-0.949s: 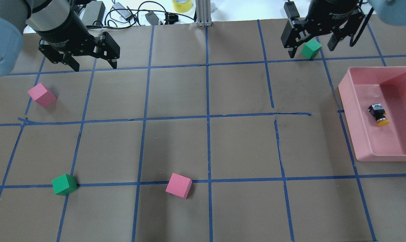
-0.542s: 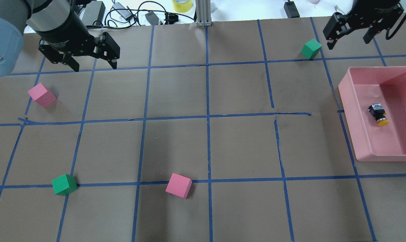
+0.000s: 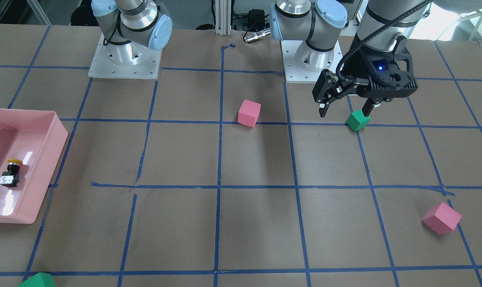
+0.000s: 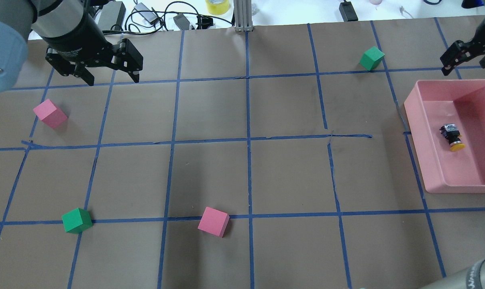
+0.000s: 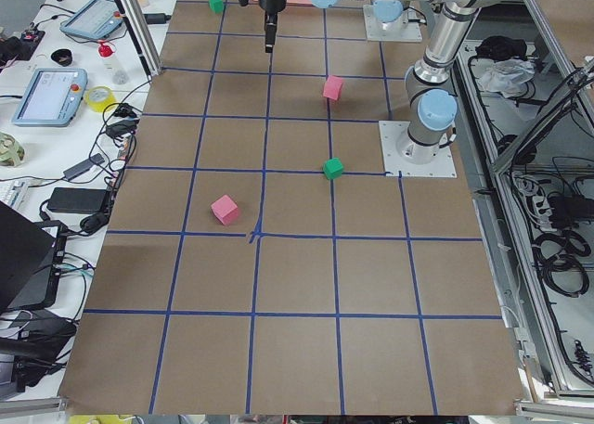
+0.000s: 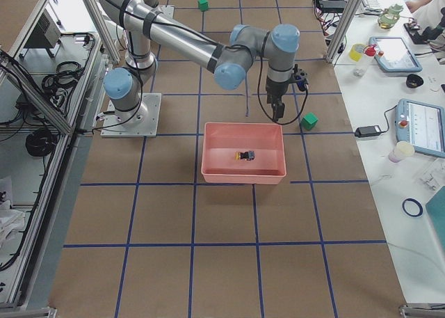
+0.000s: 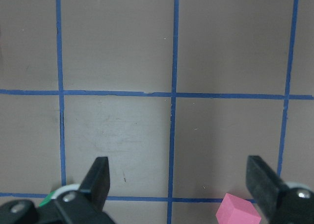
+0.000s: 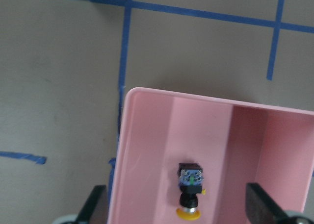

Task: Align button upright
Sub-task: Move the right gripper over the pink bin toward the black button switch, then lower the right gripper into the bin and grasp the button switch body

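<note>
The button [image 4: 451, 137] lies on its side on the floor of the pink tray [image 4: 412, 105], yellow cap toward the robot and pale terminal end away. It touches no wall. The terminals are too small to make out in the wide views; the right wrist view shows them only as a bluish blur.

The right gripper [image 4: 465, 60] hangs near the tray's far rim, well apart from the button. It is half cut off by the overhead view's right edge. Its wrist view shows the two fingers [image 8: 95, 204] spread wide and empty, their bases cropped at the bottom.

The left gripper [image 4: 114, 78] hovers over bare table, released, fingers [image 7: 100, 177] wide apart with nothing between them. From the front, one finger crosses a green cube [image 3: 357, 120] and hides part of its top. In the left wrist view, a pink cube [image 7: 238, 211] is clipped by the lower edge.
</note>
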{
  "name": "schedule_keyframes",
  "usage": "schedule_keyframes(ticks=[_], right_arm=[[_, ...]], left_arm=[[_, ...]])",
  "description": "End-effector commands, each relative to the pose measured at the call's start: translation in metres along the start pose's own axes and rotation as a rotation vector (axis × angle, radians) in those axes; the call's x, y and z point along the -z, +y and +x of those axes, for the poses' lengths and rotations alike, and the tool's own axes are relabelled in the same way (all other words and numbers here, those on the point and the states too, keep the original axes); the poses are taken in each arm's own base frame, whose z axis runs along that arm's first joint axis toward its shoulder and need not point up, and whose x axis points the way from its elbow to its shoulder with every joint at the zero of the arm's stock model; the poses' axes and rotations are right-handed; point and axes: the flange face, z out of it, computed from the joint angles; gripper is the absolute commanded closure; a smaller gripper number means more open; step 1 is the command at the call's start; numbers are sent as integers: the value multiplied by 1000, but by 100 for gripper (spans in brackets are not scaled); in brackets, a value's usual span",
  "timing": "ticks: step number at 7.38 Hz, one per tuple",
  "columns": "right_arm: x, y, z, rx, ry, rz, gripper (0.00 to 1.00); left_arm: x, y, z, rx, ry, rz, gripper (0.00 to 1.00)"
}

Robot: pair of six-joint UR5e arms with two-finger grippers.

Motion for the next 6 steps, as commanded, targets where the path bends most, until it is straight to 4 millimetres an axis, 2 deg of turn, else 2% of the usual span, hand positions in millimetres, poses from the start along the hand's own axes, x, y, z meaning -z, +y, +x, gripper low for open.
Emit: schedule_keyframes(ticks=[1, 2, 4, 6], right_arm=[[-74, 43, 39, -24, -48, -24, 0], [-88, 50, 33, -26, -69, -32, 0], [-106, 50, 32, -29, -74, -34, 0], [-109, 51, 32, -37, -71, -45, 0]], left_arm=[[0, 0, 0, 0, 0, -1, 0], [0, 0, 0, 0, 0, -1, 0], [1, 0, 0, 0, -2, 1, 0], [1, 0, 0, 0, -2, 1, 0]])
